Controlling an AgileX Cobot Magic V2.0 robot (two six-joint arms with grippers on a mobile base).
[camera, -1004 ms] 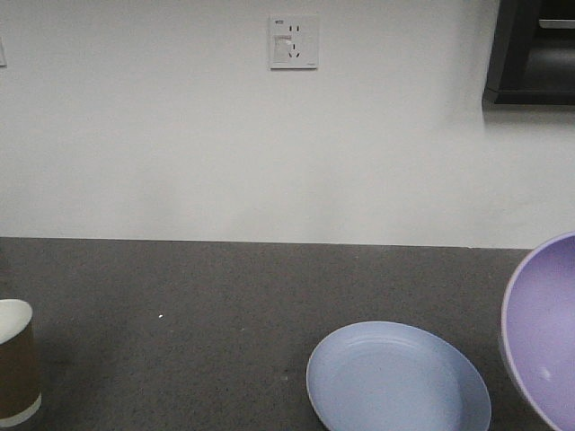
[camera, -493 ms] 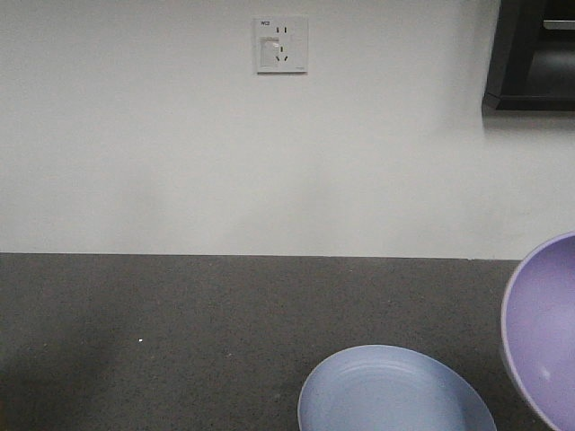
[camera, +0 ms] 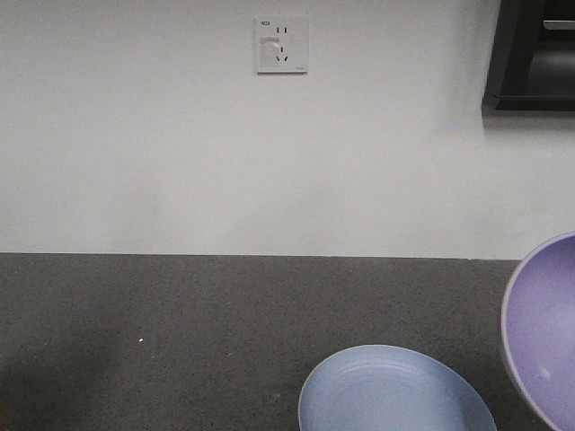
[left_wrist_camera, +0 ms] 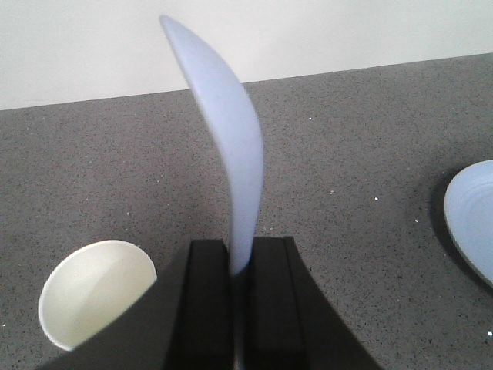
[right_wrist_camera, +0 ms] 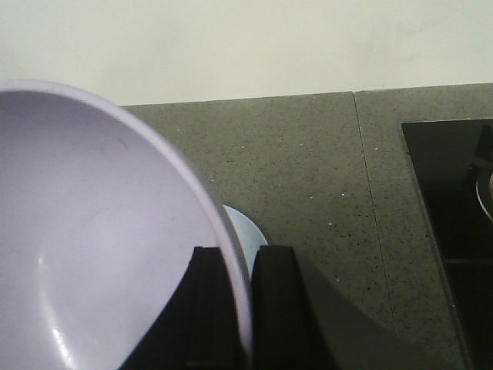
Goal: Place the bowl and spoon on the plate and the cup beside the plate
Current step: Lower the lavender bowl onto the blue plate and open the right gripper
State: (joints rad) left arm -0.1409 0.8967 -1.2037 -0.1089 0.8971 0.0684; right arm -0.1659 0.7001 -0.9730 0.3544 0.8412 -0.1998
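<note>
1. The left gripper [left_wrist_camera: 239, 254] is clamped on the handle of a short pale bluish-white plastic spoon [left_wrist_camera: 231, 131]. The spoon stands upright between the black fingers [left_wrist_camera: 206, 301], its tip toward 12 o'clock.
2. A round paper cup [left_wrist_camera: 92, 297], showing only its cream-white inside, stands on the dark speckled stone countertop [left_wrist_camera: 370, 139]. It sits at 8 o'clock of that gripper, partly hidden behind it.
3. The right gripper [right_wrist_camera: 240, 262] pinches the rim of a small round lilac-purple plastic bowl [right_wrist_camera: 100, 247], held steeply tilted.
4. A round pale blue shallow plate [camera: 395, 395] lies flat on the countertop at 5 o'clock in the front view, with the bowl at 4 o'clock.
5. A dark glossy panel [right_wrist_camera: 451, 231], possibly a hob, is set into the counter at 3 o'clock in the right wrist view.
6. A white wall socket [camera: 281, 45] sits at 12 o'clock in the front view.
</note>
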